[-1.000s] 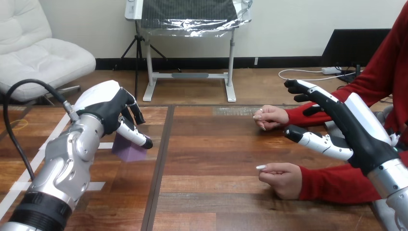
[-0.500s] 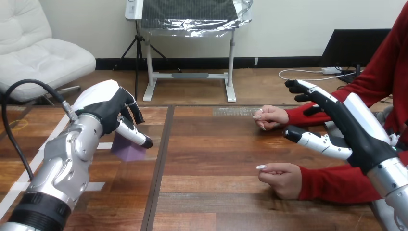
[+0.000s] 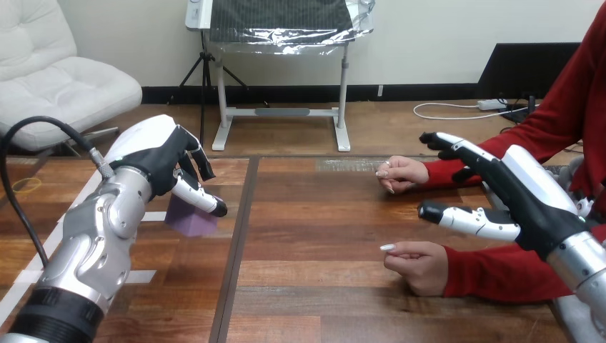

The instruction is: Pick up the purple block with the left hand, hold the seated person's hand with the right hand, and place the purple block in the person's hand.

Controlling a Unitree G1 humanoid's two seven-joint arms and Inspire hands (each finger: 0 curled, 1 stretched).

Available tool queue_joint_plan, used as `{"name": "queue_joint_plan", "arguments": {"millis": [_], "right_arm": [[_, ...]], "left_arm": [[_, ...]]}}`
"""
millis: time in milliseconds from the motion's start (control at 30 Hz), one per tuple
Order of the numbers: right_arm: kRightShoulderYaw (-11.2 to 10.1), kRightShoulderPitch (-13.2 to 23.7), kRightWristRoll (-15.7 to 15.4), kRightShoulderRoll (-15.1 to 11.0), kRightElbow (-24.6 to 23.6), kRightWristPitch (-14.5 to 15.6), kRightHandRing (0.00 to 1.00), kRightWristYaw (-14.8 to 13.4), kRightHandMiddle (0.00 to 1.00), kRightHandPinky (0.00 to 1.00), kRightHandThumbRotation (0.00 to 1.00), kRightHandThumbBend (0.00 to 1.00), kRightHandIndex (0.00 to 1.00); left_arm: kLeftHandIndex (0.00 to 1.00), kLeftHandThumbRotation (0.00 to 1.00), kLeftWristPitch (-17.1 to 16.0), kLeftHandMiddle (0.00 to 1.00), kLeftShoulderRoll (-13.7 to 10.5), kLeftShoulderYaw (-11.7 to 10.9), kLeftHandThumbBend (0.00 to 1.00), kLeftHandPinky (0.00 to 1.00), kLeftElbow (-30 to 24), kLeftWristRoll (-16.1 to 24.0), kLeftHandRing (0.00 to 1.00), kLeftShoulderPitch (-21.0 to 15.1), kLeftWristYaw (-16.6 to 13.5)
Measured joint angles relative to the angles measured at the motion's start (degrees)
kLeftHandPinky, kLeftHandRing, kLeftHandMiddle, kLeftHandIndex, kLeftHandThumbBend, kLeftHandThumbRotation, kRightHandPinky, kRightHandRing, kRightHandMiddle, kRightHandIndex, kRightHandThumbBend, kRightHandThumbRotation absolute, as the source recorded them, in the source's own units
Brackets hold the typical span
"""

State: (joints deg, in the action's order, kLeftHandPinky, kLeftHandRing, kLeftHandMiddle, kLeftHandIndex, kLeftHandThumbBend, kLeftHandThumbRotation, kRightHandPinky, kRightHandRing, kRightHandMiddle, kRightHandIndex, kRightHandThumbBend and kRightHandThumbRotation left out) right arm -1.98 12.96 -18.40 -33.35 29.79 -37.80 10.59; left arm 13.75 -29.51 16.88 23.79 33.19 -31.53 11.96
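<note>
Landmark: the dark seam (image 3: pixel 239 236) that runs down the wooden table (image 3: pixel 314 300); every place below is given from it.
Purple block (image 3: pixel 191 220): just left of the seam, and I cannot tell whether it is held off the tabletop.
Left hand (image 3: pixel 161 153): left of the seam, set over the block and covering its top. I cannot tell whether it has a grip on the block.
Right hand (image 3: pixel 514 196): well right of the seam and raised, spread wide with straight fingers and the thumb out. It has nothing in it and looks poised to take a person's hand.
Person's far hand (image 3: pixel 404 173): right of the seam on the table, loosely closed and apart from the right hand's fingertips.
Person's near hand (image 3: pixel 421 266): right of the seam and nearer the robot, also loosely closed, lying below the right hand's thumb without clear contact.
Other things: strips of white tape (image 3: pixel 143 276) lie left of the seam, beside the left arm.
In the way: only bare wood lies between the block and the person's hands. Neither of the person's palms is turned up, so one probably has to open before it can receive the block.
</note>
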Motion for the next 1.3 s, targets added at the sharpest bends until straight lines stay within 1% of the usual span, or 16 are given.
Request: {"name": "queue_joint_plan", "arguments": {"millis": [133,233,333,600,767,900,1033,1300], "right_arm": [[0.7,1.5,-0.1,-1.3,2.5,-1.1,0.89,1.5,0.90,0.76,0.50,0.98,0.91],[1.3,2.7,-0.1,-2.2,4.1,-1.2,0.90,2.7,0.91,0.77,0.41,0.99,0.92],[1.8,3.9,-0.5,-3.1,5.5,-1.1,0.90,3.7,0.91,0.77,0.38,1.00,0.92],[2.7,7.0,-1.9,-5.0,8.2,0.8,0.91,6.8,0.92,0.78,0.34,1.00,0.92],[3.5,8.9,-2.2,-6.2,9.9,1.5,0.90,8.4,0.91,0.78,0.32,1.00,0.92],[4.2,10.3,-2.6,-7.3,11.1,1.6,0.90,9.3,0.91,0.79,0.33,1.00,0.91],[4.8,11.5,-3.7,-8.1,12.3,1.7,0.89,9.8,0.90,0.80,0.34,1.00,0.91],[7.2,14.1,-5.5,-9.7,15.1,1.5,0.88,11.0,0.89,0.83,0.34,1.00,0.90]], "left_arm": [[0.43,0.00,0.0,0.40,-0.1,-0.1,0.83,0.28,-0.8,0.0,0.35,0.2,0.3],[0.43,0.00,0.1,0.41,-0.2,-0.1,0.83,0.28,-1.5,0.0,0.35,0.4,0.5],[0.43,0.00,0.1,0.41,-0.3,-0.1,0.83,0.28,-2.1,0.0,0.35,0.5,0.6],[0.43,0.00,0.2,0.41,-1.0,-0.1,0.83,0.28,-4.4,0.0,0.35,1.5,0.8],[0.43,0.00,0.2,0.41,-1.2,-0.5,0.84,0.28,-5.3,0.0,0.35,2.1,0.8],[0.43,0.00,0.3,0.42,-1.3,-1.0,0.84,0.28,-5.9,0.0,0.35,2.5,0.8],[0.43,0.00,0.4,0.42,-1.3,-1.4,0.84,0.28,-6.1,0.0,0.35,2.6,0.8],[0.44,0.00,0.5,0.43,-1.3,-2.2,0.83,0.29,-6.2,0.0,0.36,2.7,0.8]]}}
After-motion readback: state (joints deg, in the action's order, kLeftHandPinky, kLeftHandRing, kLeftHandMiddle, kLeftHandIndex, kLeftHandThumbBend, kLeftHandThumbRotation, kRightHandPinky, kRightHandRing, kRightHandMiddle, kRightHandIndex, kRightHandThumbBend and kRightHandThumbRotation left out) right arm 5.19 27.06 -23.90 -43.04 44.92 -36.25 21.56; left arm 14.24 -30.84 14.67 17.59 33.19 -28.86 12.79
